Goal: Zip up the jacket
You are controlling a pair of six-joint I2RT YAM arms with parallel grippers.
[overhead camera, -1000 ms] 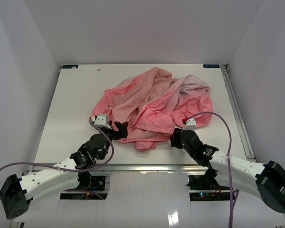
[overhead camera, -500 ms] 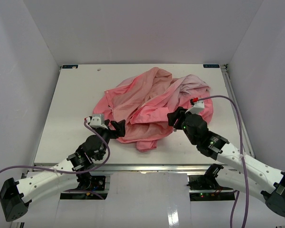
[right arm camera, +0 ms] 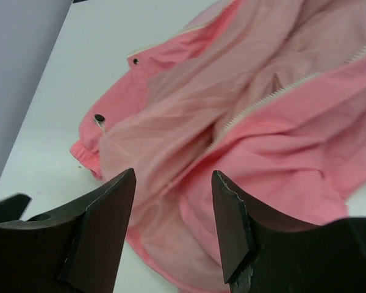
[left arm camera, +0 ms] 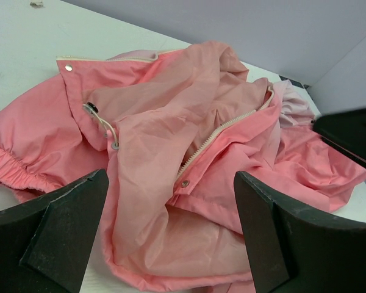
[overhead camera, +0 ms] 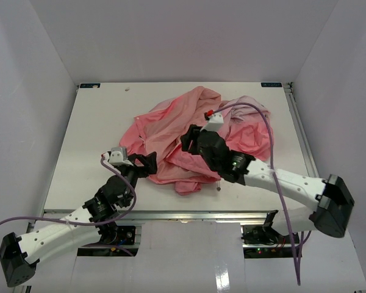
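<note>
**Two-arm bench, zipping task.** We are looking at the jacket (overhead camera: 171, 131) lying crumpled across the middle of the bench (overhead camera: 91, 122). Its bulk is leaning toward the right edge, its lowest fold is reaching close to the near edge, and it is lying well apart from the left edge.

The left gripper (overhead camera: 149, 163) is hovering at the garment's near-left border, its fingers spread wide with nothing between them. The right gripper (overhead camera: 188, 137) is hanging over the centre of the heap, its fingers likewise apart and empty. As far as we can tell, neither is touching the cloth.

In the left wrist view we are seeing the zipper edge (left arm camera: 222, 129) running as a pale toothed line diagonally through the folds. A snap stud (left arm camera: 185, 183) is sitting just beside its lower end. A drawcord toggle (left arm camera: 93, 109) and an elastic cuff (left arm camera: 12, 170) are also showing.

We are judging the fabric to be thin, light and limp. It is likely to slide on the smooth bench and bunch up rather than hold its shape, so a one-handed pull would probably drag the whole heap.

We are recommending a pinch on the firmer zipper edge near its lower end, with the other gripper anchoring the opposite front. We are not finding the slider, but the second zipper half is showing along the jacket's far-left border.
</note>
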